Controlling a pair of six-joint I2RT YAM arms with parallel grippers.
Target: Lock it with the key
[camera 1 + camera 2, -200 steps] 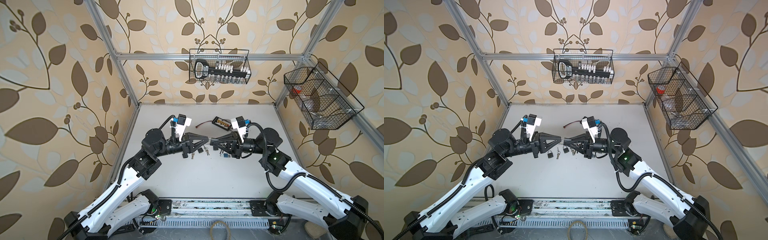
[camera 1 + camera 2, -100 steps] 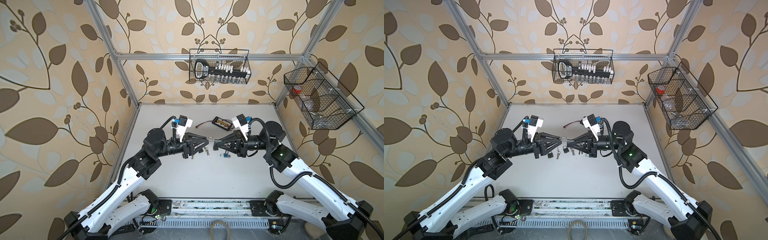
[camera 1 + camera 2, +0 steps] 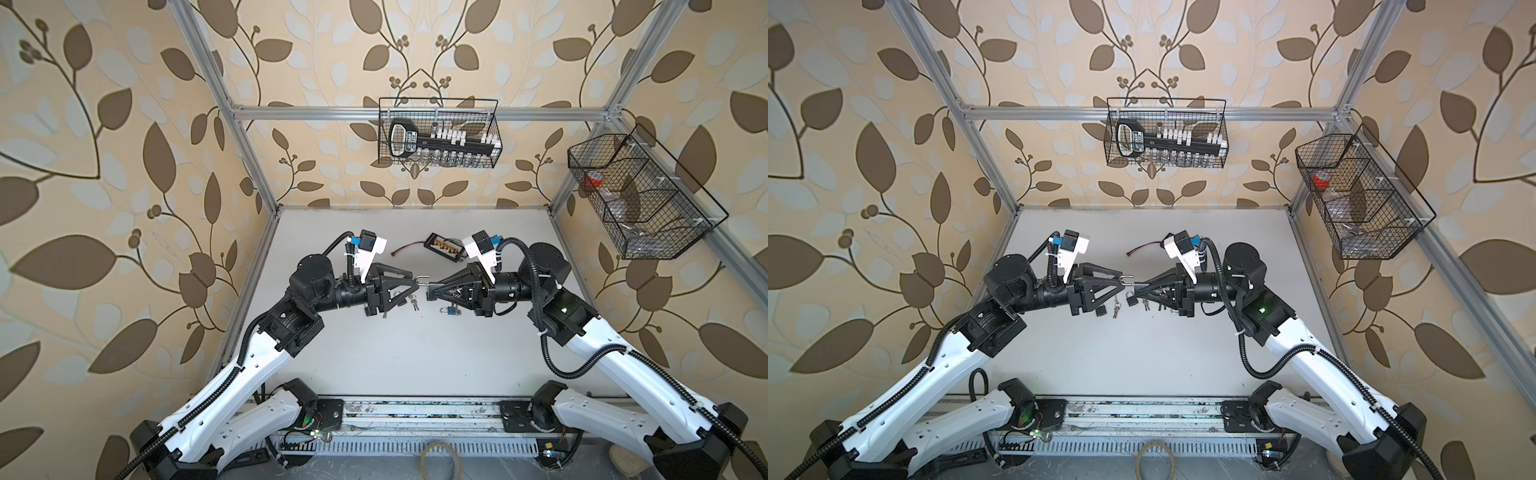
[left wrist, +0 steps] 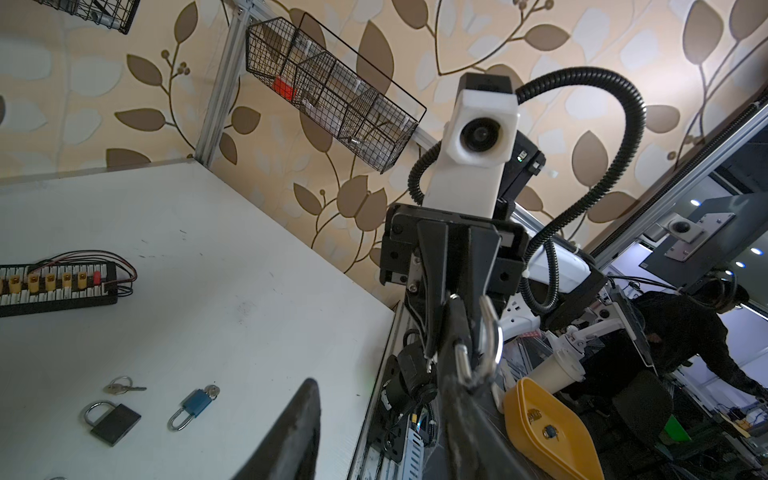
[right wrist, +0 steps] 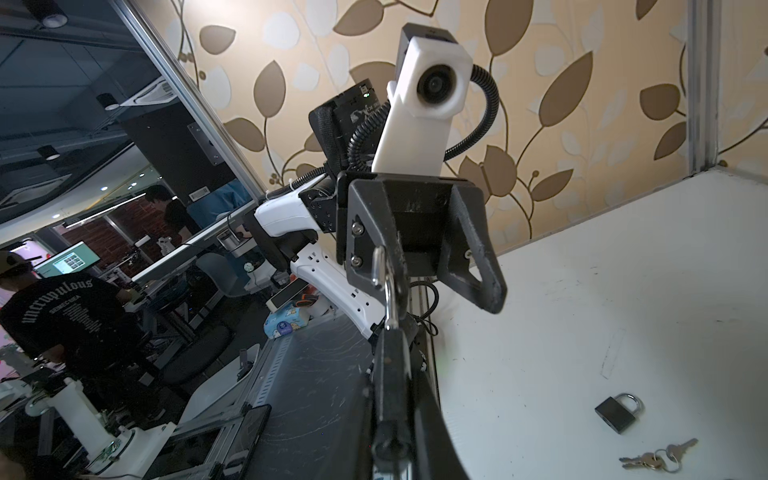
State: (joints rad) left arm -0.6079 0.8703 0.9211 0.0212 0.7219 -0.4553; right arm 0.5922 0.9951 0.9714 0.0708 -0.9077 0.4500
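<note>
Risk of a slip: padlock (image 5: pixel 390 299) hangs in mid-air above the bench (image 3: pixel 415 374), pinched only by the closed right tool (image 3: pixel 430 287), while the left tool (image 3: pixel 414 281) gapes empty beside it; body hidden, bright steel shackle protruding, keys (image 3: pixel 413 306) lying below

Wire basket (image 3: pixel 438 99) on back wall, black-and-white item (image 3: pixel 419 139) inside. Second wire basket (image 3: pixel 665 243) on right wall, three compartments; red object (image 3: pixel 594 179) in rearmost. Black connector board (image 3: pixel 444 248), yellow plugs, red-black wires, flat on white table (image 3: pixel 415 353) near back edge. Rope loop (image 3: pixel 439 457) beyond front edge. Leaf wallpaper (image 3: pixel 104 208) all round.
</note>
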